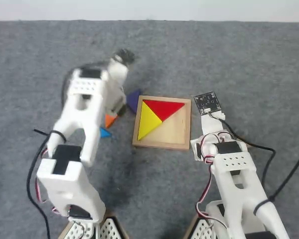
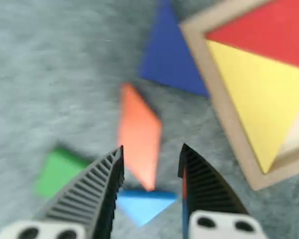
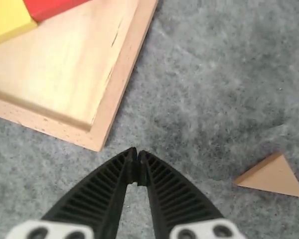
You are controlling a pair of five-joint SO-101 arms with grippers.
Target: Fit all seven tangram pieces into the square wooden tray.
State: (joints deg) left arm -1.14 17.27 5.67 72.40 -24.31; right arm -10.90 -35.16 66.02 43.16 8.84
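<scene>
A grey felt-like table covering (image 1: 249,59) is spread beneath both arms. Nearest the arm bases, the right gripper (image 3: 137,151) is held low over the covering, just off a near corner of the square wooden tray (image 3: 122,74). Its black ridged fingers are pressed together with nothing between them. A small tan wooden triangle (image 3: 271,177) lies flat on the covering near by. Inside the tray, a large yellow triangle (image 1: 147,123) and a large red triangle (image 1: 163,108) are seated edge to edge, and the rest of the floor is bare, so five pieces are judged yet to be fitted. On the tray's other side, the left gripper (image 2: 152,149) is poised with its fingers spread apart and nothing held. A small light blue triangle (image 2: 142,204) lies below it, and one tip of an orange parallelogram (image 2: 139,134) lies between the fingers. A green flat piece (image 2: 57,172), its outline too blurred to be told, lies apart to one side. Farthest off, a dark blue triangle (image 2: 172,59) lies just beside the tray's outer wall. The pieces are judged to be thin, stiff, light and smooth-faced, so only low edges are offered. The parallelogram would best be pinched across its two long parallel sides, near the middle, so that twisting or slipping is avoided.
</scene>
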